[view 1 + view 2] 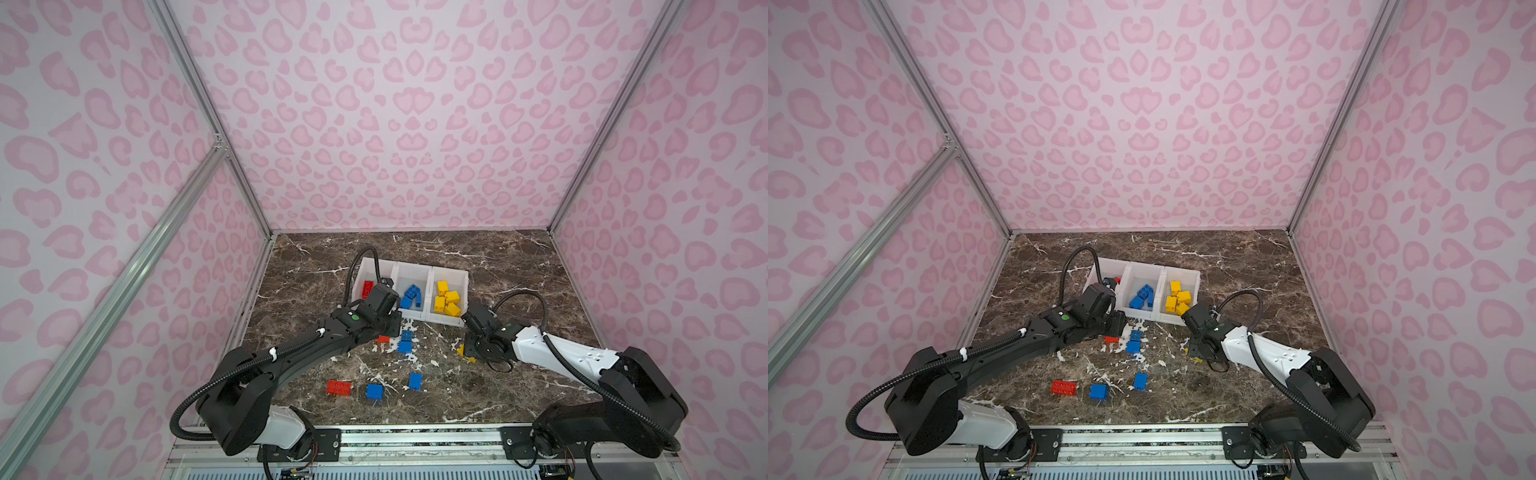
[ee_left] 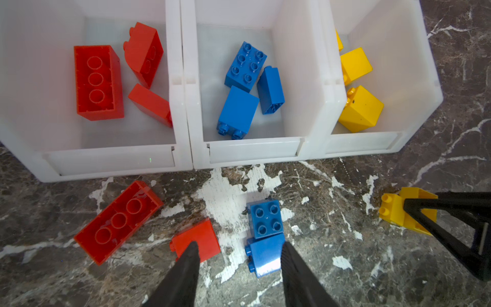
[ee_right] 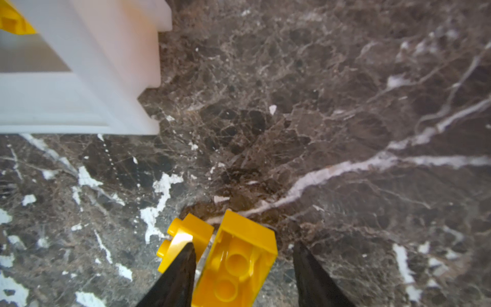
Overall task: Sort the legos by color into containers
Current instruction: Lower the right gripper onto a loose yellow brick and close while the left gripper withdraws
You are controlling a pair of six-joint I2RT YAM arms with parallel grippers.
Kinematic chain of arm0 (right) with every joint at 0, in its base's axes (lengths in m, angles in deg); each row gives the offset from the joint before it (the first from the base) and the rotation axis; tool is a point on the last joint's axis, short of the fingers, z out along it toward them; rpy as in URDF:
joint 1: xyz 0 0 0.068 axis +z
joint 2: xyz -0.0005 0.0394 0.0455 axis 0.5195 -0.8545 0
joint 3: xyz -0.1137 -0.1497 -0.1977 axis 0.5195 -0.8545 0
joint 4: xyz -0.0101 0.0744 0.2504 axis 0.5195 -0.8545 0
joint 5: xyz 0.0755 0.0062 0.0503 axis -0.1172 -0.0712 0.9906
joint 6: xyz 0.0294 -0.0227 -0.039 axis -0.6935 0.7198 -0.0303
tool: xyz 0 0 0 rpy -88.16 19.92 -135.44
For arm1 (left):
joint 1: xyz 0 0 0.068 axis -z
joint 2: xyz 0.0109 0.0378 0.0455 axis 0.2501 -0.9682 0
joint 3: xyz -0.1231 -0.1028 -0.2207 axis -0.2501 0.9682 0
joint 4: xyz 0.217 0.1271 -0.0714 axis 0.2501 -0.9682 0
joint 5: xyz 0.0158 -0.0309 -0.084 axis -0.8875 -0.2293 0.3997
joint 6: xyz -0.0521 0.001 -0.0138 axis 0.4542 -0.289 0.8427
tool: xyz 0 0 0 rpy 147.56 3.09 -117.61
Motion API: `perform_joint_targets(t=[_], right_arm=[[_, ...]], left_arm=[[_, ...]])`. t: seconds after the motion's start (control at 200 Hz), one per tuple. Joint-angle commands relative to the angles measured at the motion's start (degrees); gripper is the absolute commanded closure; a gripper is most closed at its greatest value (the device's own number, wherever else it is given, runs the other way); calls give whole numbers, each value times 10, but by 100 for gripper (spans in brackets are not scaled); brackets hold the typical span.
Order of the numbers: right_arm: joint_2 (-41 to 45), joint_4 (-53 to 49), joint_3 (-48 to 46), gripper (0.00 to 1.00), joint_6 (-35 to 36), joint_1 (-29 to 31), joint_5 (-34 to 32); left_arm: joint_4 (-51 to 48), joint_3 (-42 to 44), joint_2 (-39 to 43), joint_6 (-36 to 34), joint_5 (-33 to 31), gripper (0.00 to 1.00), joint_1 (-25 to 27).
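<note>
The left fingers [image 2: 240, 252] stand apart low over the bench [image 2: 345, 239] and hold nothing. One tip is at a small red brick [image 2: 198, 239] lying on its side. The other tip is just beside a blue brick [image 2: 263, 256], also on its side. That one touches a square blue brick [image 2: 265, 218] sitting studs up on its far side. To the left, a long red brick [image 2: 118, 222] lies hollow side up, just in front of the bins.

The right fingers [image 3: 243, 244] straddle a yellow brick [image 3: 239, 265] that lies hollow side up on the bench. One finger is against its side, while a gap shows between the brick and the other finger, so they are not clamped on it. A second yellow brick [image 3: 186, 236] lies just outside the touching finger, close to the first.

The three white bins [image 1: 413, 270] sit joined in a row at the far middle of the bench, just beyond both arms. The left bin [image 2: 106, 162] holds three red bricks [image 2: 99, 82], the middle bin [image 2: 252, 154] three blue bricks [image 2: 245, 66], and the right bin [image 2: 361, 144] yellow bricks [image 2: 361, 109]. Toward the near edge, well apart from the fingers, lie a near red brick [image 1: 338, 387], a near blue brick [image 1: 374, 391] beside it and another blue one [image 1: 415, 381] to its right, seen in both top views.
</note>
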Motion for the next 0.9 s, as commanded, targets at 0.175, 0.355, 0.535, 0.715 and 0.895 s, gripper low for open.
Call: perform_joint_targets(t=[0.175, 0.355, 0.535, 0.715, 0.895], right_arm=[[0, 6, -14, 57, -13, 2, -13], [2, 0, -9, 63, -8, 2, -10], [28, -25, 9, 65, -1, 3, -20], [37, -64, 91, 65, 46, 1, -35], [-35, -70, 227, 65, 124, -13, -41]], left_arm=[[15, -3, -4, 12, -5, 48, 11], [12, -4, -4, 14, -9, 48, 13], [11, -4, 0, 18, -13, 48, 14], [4, -1, 11, 21, -16, 48, 15], [-1, 17, 34, 29, -21, 48, 16]])
